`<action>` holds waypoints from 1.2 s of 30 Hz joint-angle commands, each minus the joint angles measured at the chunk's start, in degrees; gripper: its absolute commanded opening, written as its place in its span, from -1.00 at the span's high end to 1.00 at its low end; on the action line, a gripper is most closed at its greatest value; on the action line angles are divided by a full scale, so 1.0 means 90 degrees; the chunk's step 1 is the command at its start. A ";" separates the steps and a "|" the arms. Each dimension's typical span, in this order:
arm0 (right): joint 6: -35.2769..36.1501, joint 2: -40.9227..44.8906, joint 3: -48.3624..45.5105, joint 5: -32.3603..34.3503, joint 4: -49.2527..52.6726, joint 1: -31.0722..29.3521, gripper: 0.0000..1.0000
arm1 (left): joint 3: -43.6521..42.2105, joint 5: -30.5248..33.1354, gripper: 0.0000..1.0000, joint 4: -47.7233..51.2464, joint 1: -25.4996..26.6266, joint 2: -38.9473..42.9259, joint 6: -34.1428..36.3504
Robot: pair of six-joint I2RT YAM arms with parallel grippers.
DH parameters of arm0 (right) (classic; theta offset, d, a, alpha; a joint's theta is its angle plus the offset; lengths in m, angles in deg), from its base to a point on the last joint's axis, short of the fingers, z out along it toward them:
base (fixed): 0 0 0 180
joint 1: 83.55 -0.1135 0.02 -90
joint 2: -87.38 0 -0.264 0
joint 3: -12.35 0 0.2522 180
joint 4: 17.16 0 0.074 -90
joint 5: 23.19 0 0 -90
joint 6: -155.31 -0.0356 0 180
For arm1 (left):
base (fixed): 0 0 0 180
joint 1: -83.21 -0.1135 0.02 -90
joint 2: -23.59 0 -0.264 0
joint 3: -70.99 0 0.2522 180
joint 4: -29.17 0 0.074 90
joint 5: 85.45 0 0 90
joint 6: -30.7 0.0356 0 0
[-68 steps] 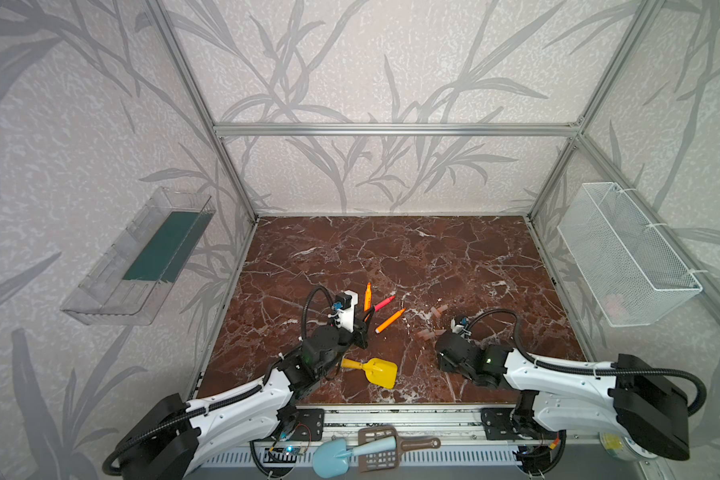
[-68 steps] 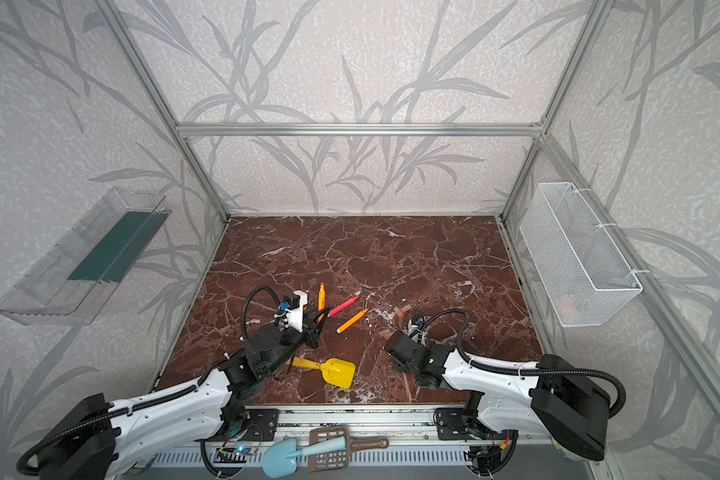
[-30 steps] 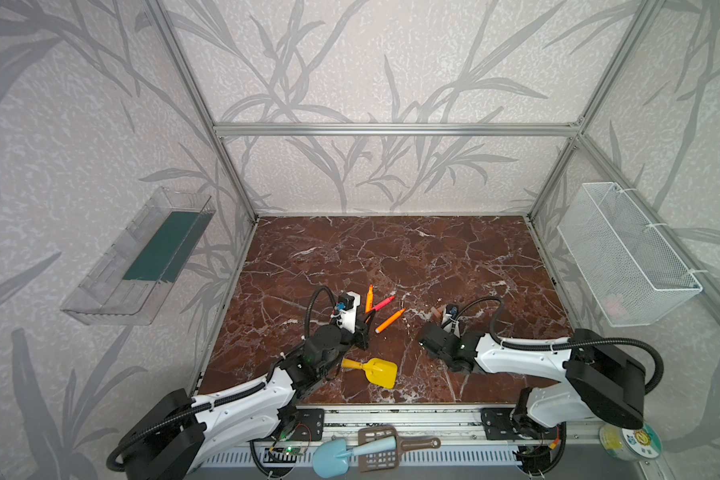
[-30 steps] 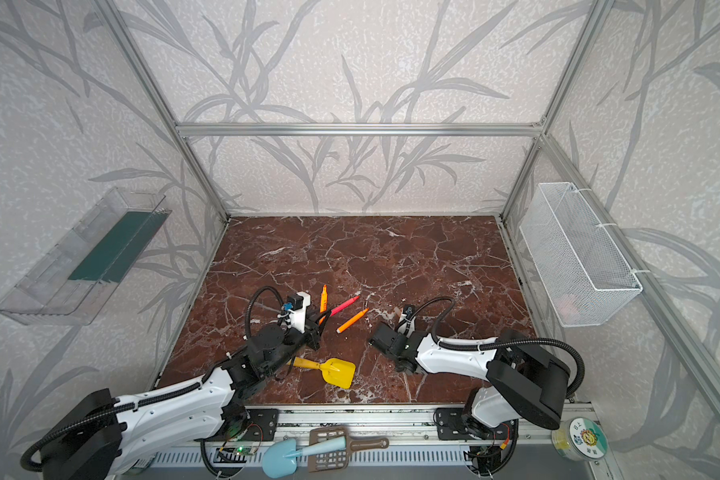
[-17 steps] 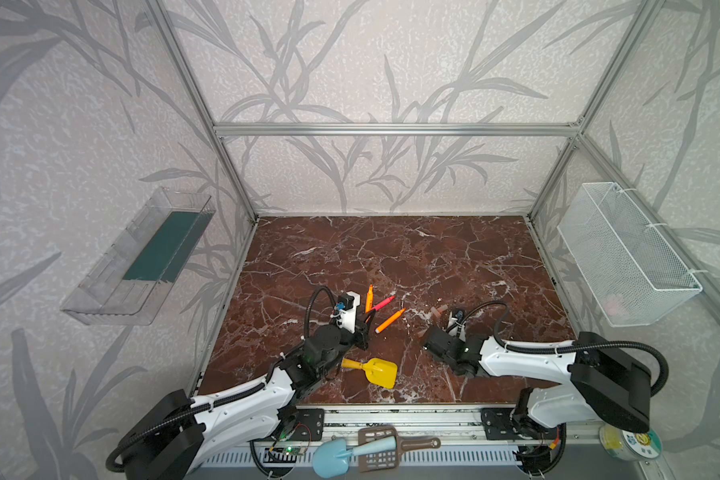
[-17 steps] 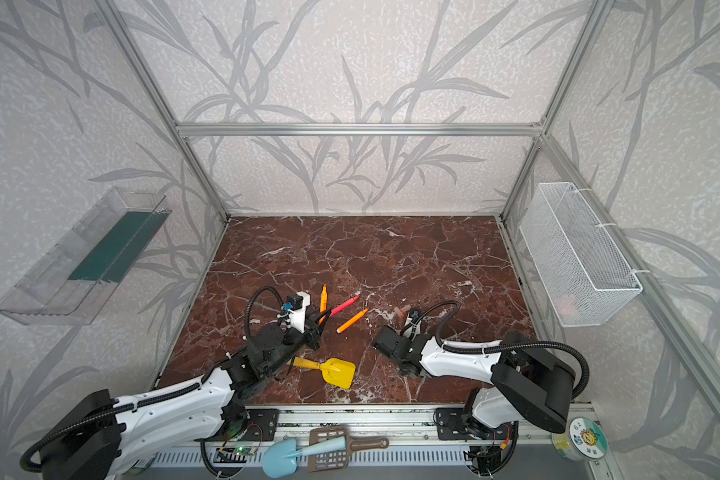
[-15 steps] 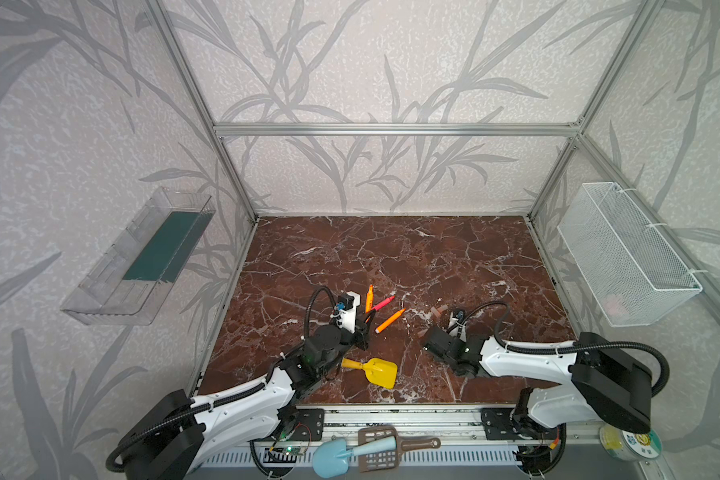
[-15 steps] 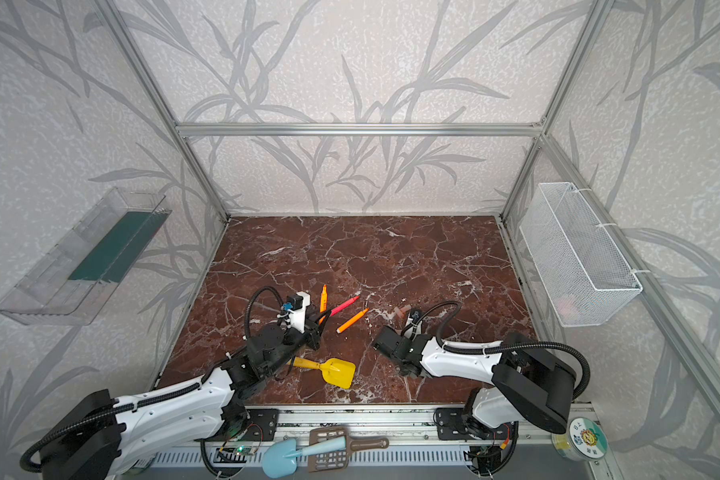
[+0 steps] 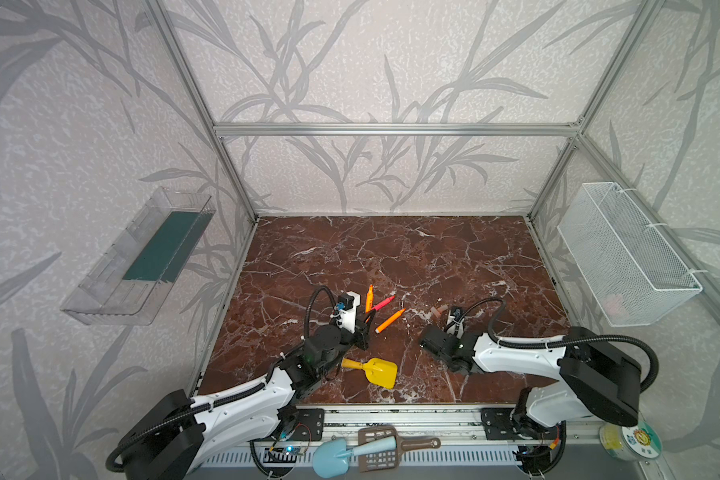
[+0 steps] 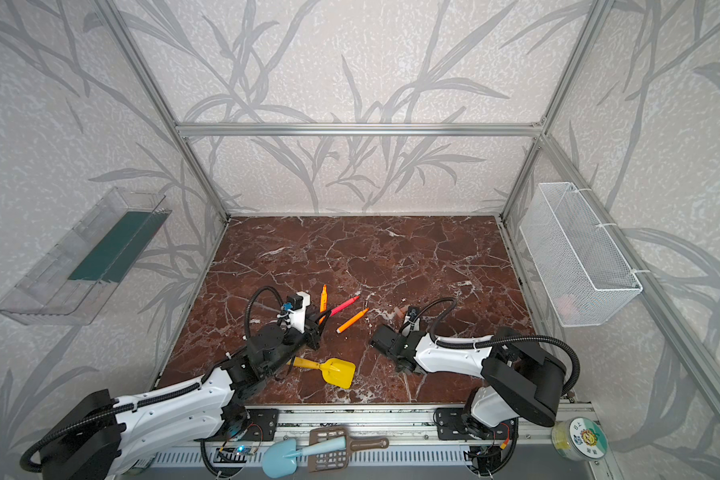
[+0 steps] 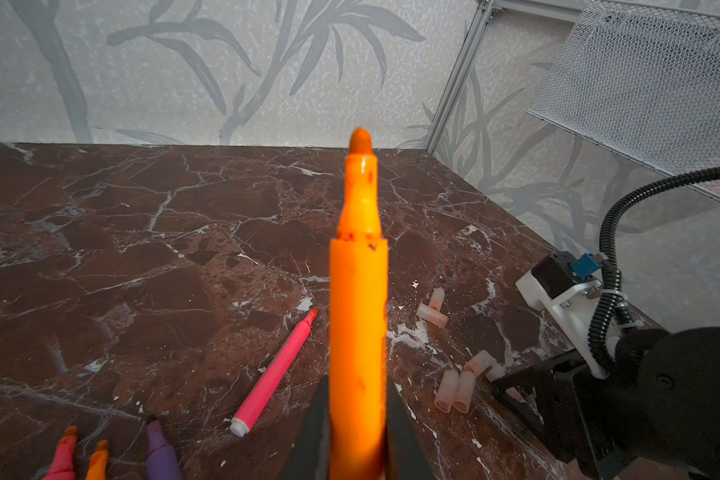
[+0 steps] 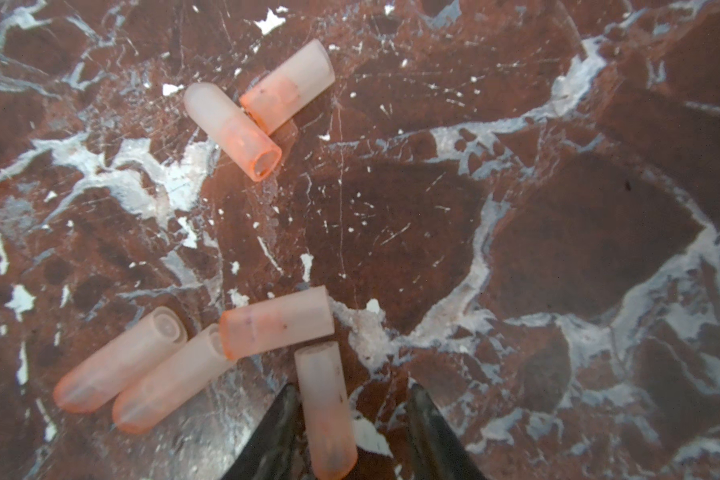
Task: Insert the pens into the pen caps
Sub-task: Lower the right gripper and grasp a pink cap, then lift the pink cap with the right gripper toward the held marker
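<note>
The floor point(image 9: 391, 257) looks like polished red-brown marble with white veins: glossy from above, but flecked and scratchy up close. The pen caps point(image 12: 276, 322) are frosted translucent plastic (pinkish, matt, a bit stained near the open ends). The orange pen point(image 11: 357, 324) is smooth plastic with a slight sheen and smudgy marks, and the pink pen point(image 11: 273, 374) looks like the same stuff. Then the yellow shovel point(image 9: 377, 371) — solid, fairly matt plastic. The basket point(image 9: 624, 257) is white-coated wire mesh, the tray point(image 9: 100, 291) clear shiny plastic, the frame bars point(image 9: 391, 129) brushed metal, the walls point(image 9: 391, 62) rough textured paper.
</note>
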 commanded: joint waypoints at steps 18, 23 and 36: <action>0.0084 -0.0388 -0.0238 -0.0193 -0.0340 0.0363 0.70 | -0.0022 -0.0128 1.00 -0.0039 -0.0029 0.0227 -0.0110; 0.0005 -0.0243 -0.0320 -0.0166 -0.0362 0.0364 0.85 | -0.0057 -0.0111 1.00 0.0087 -0.0025 0.0325 -0.0269; 0.0591 0.2641 -0.0786 -0.0273 -0.0497 0.0369 1.00 | 0.0587 -0.1985 1.00 0.1356 -0.0035 0.0251 -0.0103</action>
